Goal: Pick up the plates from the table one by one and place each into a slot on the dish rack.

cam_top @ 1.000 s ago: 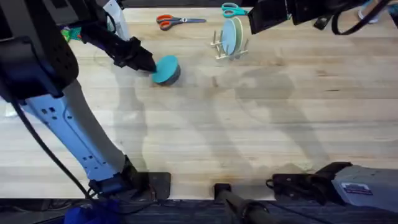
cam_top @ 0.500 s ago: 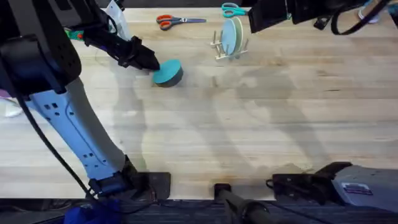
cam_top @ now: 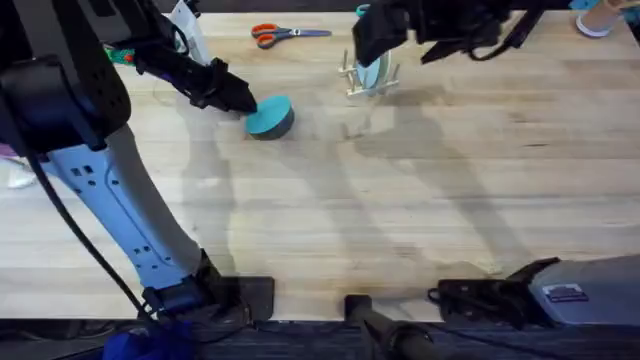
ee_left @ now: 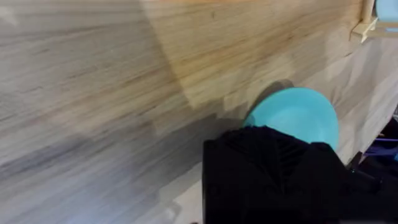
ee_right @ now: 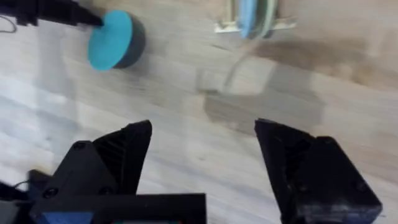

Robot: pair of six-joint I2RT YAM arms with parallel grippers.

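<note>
Light wooden table (cam_top: pixel 420 200) with plank grain, seen from above, orange-handled scissors (cam_top: pixel 285 33) along the far edge.

At the left: left gripper (cam_top: pixel 243 103) reaching in low over the wood, closed on the near rim of the teal plate (cam_top: pixel 268 116). Plate tilted, one edge raised off the table, a dark shadow underneath. In the left wrist view, black fingers (ee_left: pixel 273 155) lapping over the plate's edge, most of the teal disc beyond the tips and clear of them. Apparently a pinch on the rim alone, not a deep hold.

Toward the right: dish rack (cam_top: pixel 366 88) at the far side, well apart from the teal plate, with a pale blue plate (cam_top: pixel 372 70) upright between its pegs and a cream plate (ee_right: pixel 267 12) standing just beside it. Right gripper (ee_right: pixel 202 127) above the rack in the overhead view, fingers spread wide, holding nothing.

Step in hand, as a judgement: holding the teal plate tilted for the open right gripper to come and take. To do it well: keep the pinch firm and keep the plate still until the right gripper has it, since a shallow rim grip invites swinging or slipping. Turn the plate on edge, parallel to the standing plates. Approach from above, lined up with an empty gap between pegs, then lower slowly. Bring the right arm over to the teal plate beforehand to grasp it.
</note>
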